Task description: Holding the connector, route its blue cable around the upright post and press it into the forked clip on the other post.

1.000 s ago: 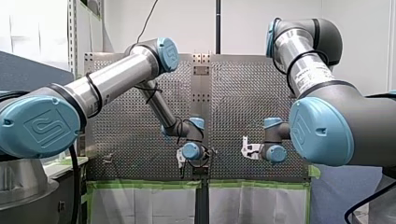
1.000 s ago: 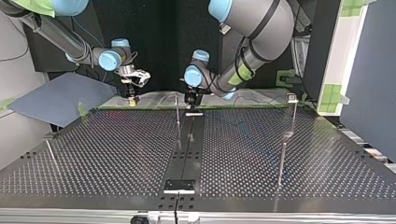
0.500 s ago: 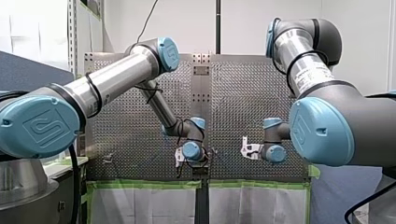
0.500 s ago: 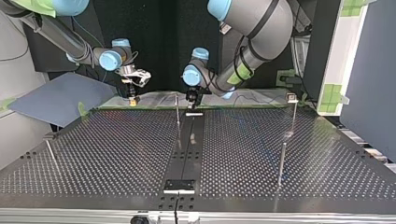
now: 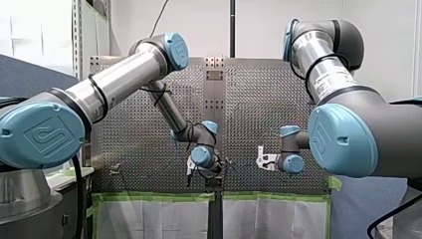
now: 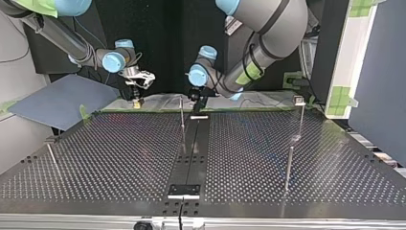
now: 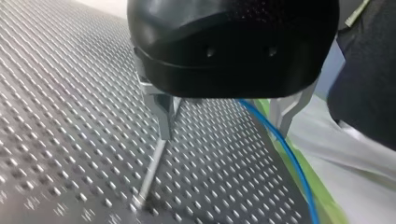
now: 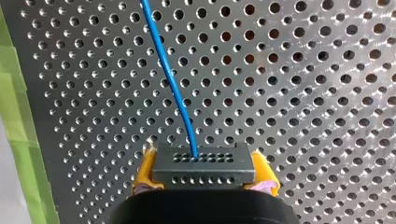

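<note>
- Sitting crosswise between the yellow pads (image 8: 145, 170) of my right gripper (image 8: 204, 161), the black connector (image 8: 203, 167) is clamped at both ends. Its face, with rows of small holes, is turned toward the wrist camera.
- From the middle of that face the blue cable (image 8: 172, 79) runs out ahead over the perforated table (image 8: 327, 93), bending slightly, and passes out of the right wrist view.
- In the top view the right gripper holds the connector just above the table's far edge at the view's left, near a strip of green tape (image 8: 11, 93).
- My left gripper (image 7: 223, 133) is spread wide with nothing gripped. The blue cable passes between its metal fingers (image 7: 164, 116), close beside one of them. Whether it touches, I cannot tell.
- A thin upright post (image 7: 150, 175) stands on the table just ahead of the other finger. In the top view it rises near the table's dark middle strip, beside the left gripper.
- Well apart, at the top view's right, stands a second post with a small head (image 6: 299, 99). Its fork is too small to make out.
</note>
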Robot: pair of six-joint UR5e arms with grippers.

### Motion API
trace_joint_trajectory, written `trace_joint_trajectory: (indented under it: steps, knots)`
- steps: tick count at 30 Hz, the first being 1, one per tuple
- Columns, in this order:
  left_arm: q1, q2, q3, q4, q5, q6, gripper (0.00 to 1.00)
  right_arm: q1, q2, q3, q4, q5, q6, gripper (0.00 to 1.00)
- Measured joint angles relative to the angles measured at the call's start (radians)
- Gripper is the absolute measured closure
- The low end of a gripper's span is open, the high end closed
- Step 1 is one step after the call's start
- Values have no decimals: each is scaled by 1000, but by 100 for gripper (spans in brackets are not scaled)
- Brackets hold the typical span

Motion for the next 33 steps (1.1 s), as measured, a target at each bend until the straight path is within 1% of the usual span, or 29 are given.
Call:
trace_joint_trajectory:
  steps: [6, 13, 19, 24, 33]
  knots:
    - [-9, 48, -56, 47, 56, 0, 0, 1, 0, 0, 4, -1, 0, 100]
    - [-24, 56, -108, 52, 109, 2, 0, 1, 0, 0, 8, -4, 0, 100]
    - [-30, 56, -123, 51, 162, 2, 0, 1, 0, 0, 10, -5, 0, 100]
    - [-32, 56, -123, 52, 175, 1, 0, 1, 0, 0, 10, -7, 0, 100]
    - [-32, 56, -124, 52, 176, 0, 0, 1, 0, 0, 8, -12, 0, 100]
